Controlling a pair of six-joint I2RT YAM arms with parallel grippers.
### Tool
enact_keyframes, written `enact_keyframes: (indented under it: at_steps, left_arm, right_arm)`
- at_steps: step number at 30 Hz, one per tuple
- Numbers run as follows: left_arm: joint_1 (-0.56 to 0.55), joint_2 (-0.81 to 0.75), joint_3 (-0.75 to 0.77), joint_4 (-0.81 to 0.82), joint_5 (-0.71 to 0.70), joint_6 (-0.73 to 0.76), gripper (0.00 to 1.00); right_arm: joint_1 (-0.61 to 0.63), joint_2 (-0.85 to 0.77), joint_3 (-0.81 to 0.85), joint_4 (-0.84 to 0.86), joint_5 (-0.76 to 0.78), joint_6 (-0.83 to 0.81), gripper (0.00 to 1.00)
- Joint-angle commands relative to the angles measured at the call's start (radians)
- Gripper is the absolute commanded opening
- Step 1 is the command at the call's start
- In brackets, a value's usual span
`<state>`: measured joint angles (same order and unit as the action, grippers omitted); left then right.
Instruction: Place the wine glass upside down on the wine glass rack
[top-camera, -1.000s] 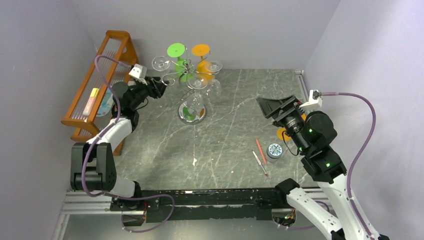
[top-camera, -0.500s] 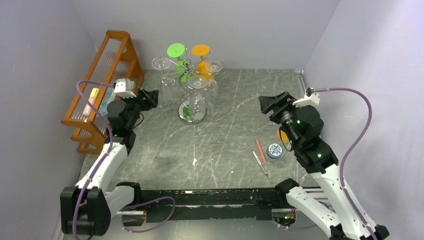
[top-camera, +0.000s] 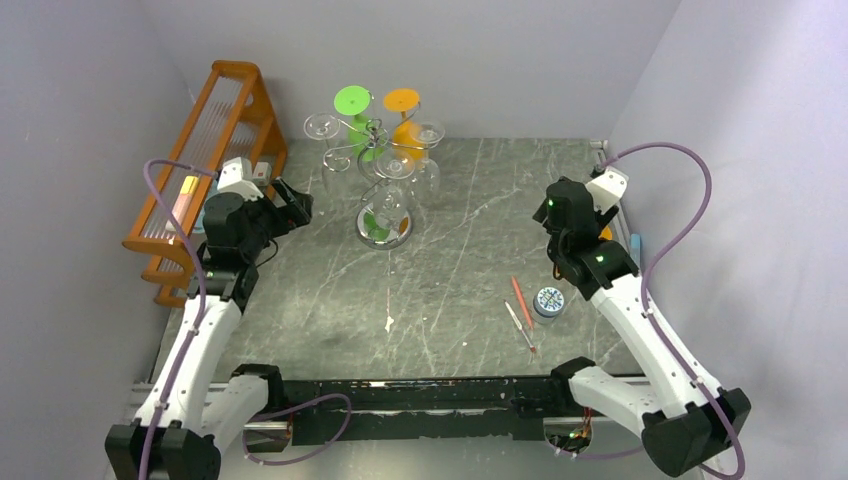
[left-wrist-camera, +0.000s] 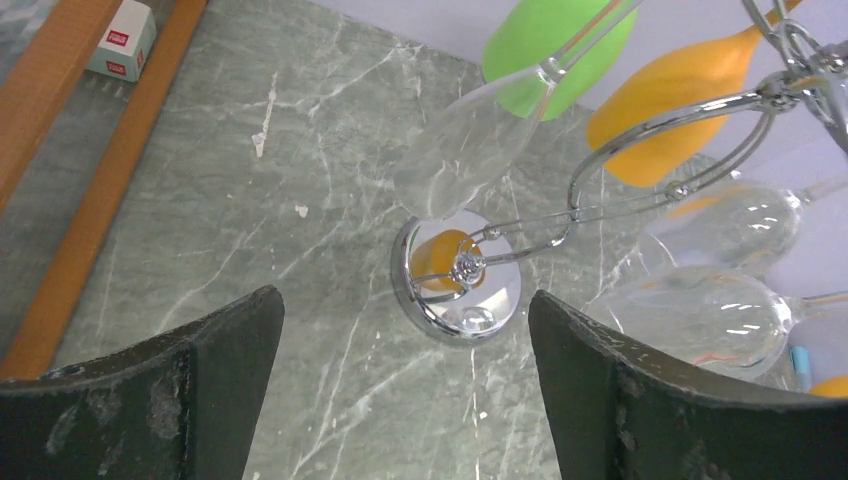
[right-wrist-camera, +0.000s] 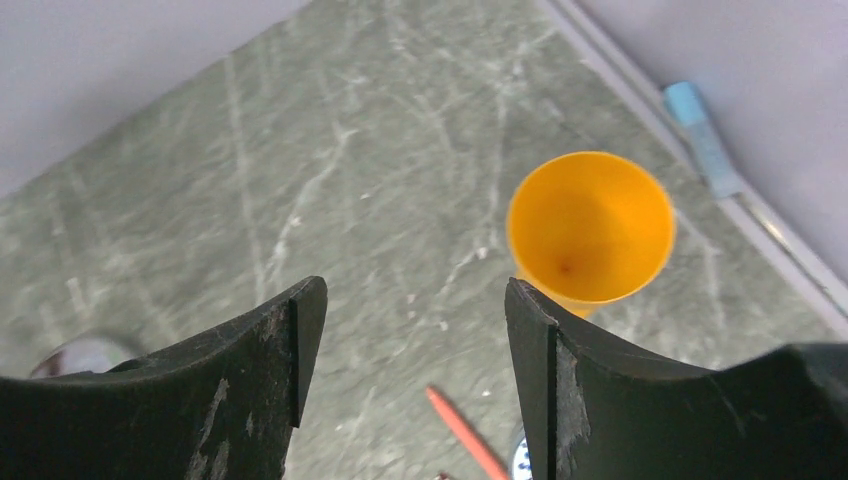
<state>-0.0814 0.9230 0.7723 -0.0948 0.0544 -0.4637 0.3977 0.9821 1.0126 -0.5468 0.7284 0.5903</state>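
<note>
**Top view and both wrist views.** The wine glass rack (top-camera: 378, 158), a silver wire stand, rises from its round mirrored base (left-wrist-camera: 460, 278) at the back of the table (top-camera: 450, 290), left of centre. Clear glasses hang from its curled arms upside down, foot above and bowl below. The clear wine glass (left-wrist-camera: 468, 150) on the arm nearest my left hand hangs with its bowl just above the base. A green glass (left-wrist-camera: 560, 38) and a hanging orange glass (left-wrist-camera: 665, 100) sit further back on the same rack.

My left hand (top-camera: 291, 202) is held above the table just left of the rack and apart from it. Its fingers are spread wide with nothing between them.

My right hand (right-wrist-camera: 415, 298) is over the right side of the table, likewise spread and empty. Below it, just right of the gap between its fingers, an orange wine glass (right-wrist-camera: 590, 228) stands upright on the table, mouth up, near the right edge.

At the front right of the table lie a red pen (top-camera: 521, 298), a silver pen (top-camera: 520, 327) and a small round tin (top-camera: 548, 301). An orange wooden rack (top-camera: 205, 150) stands along the left wall.
</note>
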Motion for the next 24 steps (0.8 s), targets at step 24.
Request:
enact_keyframes:
  at_steps: [24]
  left_arm:
    - [-0.061, -0.130, 0.308, -0.383, -0.040, 0.138, 0.97]
  right_arm:
    - [-0.234, 0.233, -0.136, 0.093, -0.159, -0.023, 0.36]
